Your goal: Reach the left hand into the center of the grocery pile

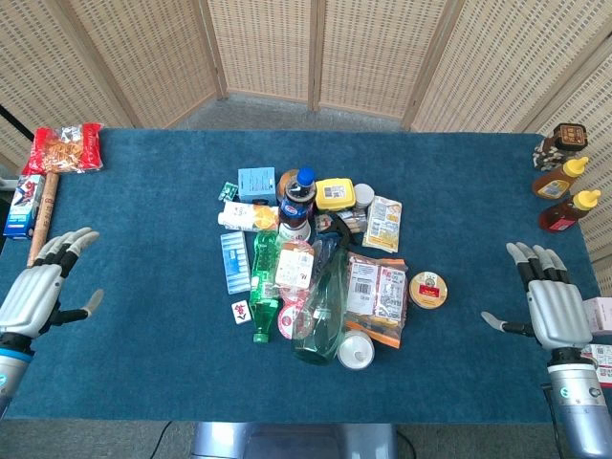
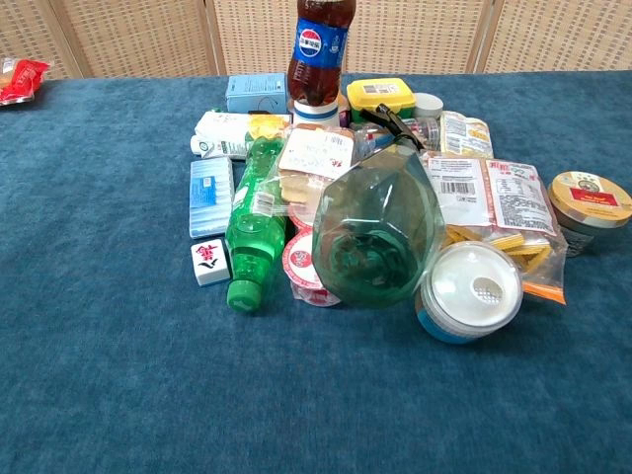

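Observation:
The grocery pile (image 1: 316, 263) lies mid-table on the blue cloth: an upright cola bottle (image 1: 298, 201), a lying green bottle (image 1: 265, 282), a clear green spray bottle (image 2: 380, 232), snack packets (image 2: 494, 197) and a white-lidded tub (image 2: 469, 291). My left hand (image 1: 38, 292) hovers at the table's left edge, fingers spread, holding nothing, far from the pile. My right hand (image 1: 550, 301) is at the right edge, fingers spread and empty. Neither hand shows in the chest view.
A red snack bag (image 1: 65, 146) and a boxed item (image 1: 24, 204) sit at the far left. Sauce bottles (image 1: 564, 182) stand at the far right. A round tin (image 1: 427, 289) lies right of the pile. A folding wicker screen stands behind the table.

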`<state>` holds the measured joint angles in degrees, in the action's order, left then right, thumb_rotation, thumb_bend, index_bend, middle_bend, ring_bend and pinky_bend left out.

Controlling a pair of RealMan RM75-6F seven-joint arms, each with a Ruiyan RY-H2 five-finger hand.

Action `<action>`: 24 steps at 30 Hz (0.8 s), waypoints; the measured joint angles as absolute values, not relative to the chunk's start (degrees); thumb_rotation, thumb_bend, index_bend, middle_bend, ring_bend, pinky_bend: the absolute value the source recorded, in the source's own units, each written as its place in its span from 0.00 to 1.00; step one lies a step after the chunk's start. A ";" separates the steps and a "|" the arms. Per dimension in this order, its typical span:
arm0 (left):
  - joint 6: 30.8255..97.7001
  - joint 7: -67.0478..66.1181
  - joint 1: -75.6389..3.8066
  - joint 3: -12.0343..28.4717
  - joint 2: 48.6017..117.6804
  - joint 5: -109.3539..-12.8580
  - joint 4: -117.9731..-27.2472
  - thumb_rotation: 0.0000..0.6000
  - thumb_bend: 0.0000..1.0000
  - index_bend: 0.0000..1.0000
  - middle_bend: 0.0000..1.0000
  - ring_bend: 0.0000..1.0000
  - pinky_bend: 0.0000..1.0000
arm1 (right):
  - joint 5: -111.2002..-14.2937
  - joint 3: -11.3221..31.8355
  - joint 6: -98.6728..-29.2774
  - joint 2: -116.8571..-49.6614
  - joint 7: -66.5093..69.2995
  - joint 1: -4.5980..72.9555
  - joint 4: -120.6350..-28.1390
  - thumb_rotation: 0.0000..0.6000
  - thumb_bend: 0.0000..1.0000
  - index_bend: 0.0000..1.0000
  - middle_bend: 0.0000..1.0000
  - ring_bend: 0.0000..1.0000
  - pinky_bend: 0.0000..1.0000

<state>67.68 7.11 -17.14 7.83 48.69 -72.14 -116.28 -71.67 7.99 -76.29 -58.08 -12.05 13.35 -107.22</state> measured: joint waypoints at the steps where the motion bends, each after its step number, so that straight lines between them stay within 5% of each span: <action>1: 66.73 8.67 -17.66 8.23 48.77 -71.82 -116.16 1.00 0.44 0.02 0.00 0.00 0.00 | -71.71 7.99 -76.35 -58.03 -11.99 13.30 -107.25 0.79 0.03 0.00 0.00 0.00 0.00; 10: 53.75 24.75 -25.75 13.61 51.52 -67.73 -112.60 1.00 0.32 0.00 0.00 0.00 0.00 | -72.14 7.82 -77.31 -57.08 -11.56 12.50 -108.04 0.79 0.03 0.00 0.00 0.00 0.00; 24: 45.01 29.39 -39.49 20.78 69.93 -57.39 -99.07 1.00 0.15 0.00 0.00 0.00 0.00 | -72.31 7.43 -79.96 -54.28 -9.53 9.74 -109.35 0.79 0.03 0.00 0.00 0.00 0.00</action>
<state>45.01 29.39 -39.49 20.78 69.93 -57.39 -99.07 -72.31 7.43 -79.96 -54.28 -9.53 9.74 -109.35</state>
